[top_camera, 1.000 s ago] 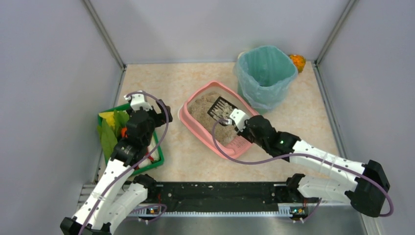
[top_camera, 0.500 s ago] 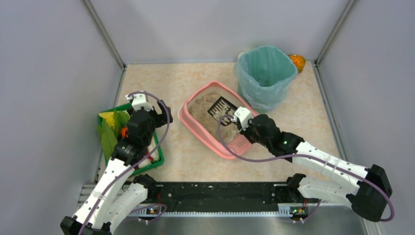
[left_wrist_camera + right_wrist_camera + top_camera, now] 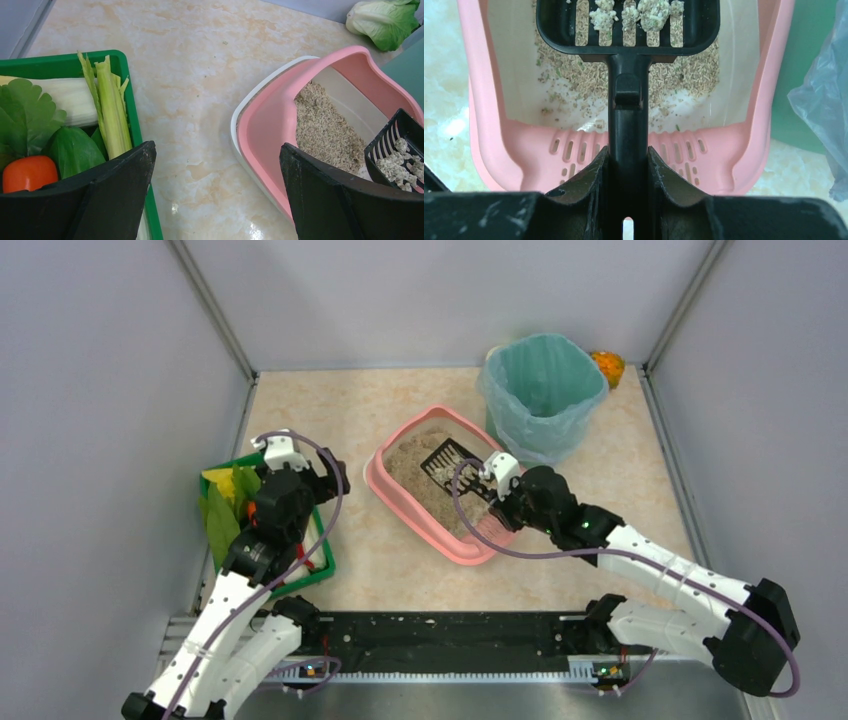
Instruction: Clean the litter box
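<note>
clamps black scoop [image 3: 628, 65] in right claw [image 3: 628, 165], now shifted slightly right over the litter box [image 3: 484, 125]; holds left claw [image 3: 216, 155] wide apart.

The right claw [image 3: 628, 161] has edged toward the bin [image 3: 540, 437], pivoting the scoop [image 3: 445, 457].

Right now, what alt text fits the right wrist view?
The right gripper is shut on the handle of a black slotted scoop, which holds pale clumps above the litter in the pink litter box. The box's slotted ledge lies nearest; a teal bin shows at right.
</note>
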You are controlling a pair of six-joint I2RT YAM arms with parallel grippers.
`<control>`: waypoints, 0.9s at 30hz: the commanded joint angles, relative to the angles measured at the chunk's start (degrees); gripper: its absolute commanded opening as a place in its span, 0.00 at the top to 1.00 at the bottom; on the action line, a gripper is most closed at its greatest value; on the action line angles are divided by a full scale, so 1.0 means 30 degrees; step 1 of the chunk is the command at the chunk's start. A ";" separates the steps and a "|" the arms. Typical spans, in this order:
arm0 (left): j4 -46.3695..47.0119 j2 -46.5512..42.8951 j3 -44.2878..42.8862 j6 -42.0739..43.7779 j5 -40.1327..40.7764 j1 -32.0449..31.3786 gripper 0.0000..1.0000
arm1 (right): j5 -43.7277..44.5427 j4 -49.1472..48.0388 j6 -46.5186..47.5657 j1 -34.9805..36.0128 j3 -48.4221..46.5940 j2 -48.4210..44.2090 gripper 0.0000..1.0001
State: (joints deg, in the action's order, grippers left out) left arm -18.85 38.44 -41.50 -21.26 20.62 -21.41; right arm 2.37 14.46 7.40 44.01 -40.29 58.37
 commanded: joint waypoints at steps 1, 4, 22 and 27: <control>-0.0249 -0.0626 -0.0646 -0.0025 0.0413 0.0078 0.02 | -0.0494 -0.0837 -0.0585 -0.0370 0.0248 -0.1224 1.00; -0.0134 -0.0829 -0.0651 -0.0003 0.0283 0.0078 0.02 | -0.1742 -0.1609 -0.1024 -0.0418 -0.0192 -0.1160 1.00; -0.0959 -0.0800 -0.1623 0.0111 0.0562 0.0079 0.01 | -0.0899 0.2059 0.0014 -0.0838 -0.2663 -0.0214 1.00; -0.0216 -0.0572 -0.1494 0.0228 0.0161 0.0076 0.01 | -0.1312 0.2803 -0.0379 -0.0839 -0.4156 -0.0581 1.00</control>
State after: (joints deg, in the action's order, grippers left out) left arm -22.44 36.01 -43.75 -21.06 21.30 -21.41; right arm -3.29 20.29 6.20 41.93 -46.50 58.59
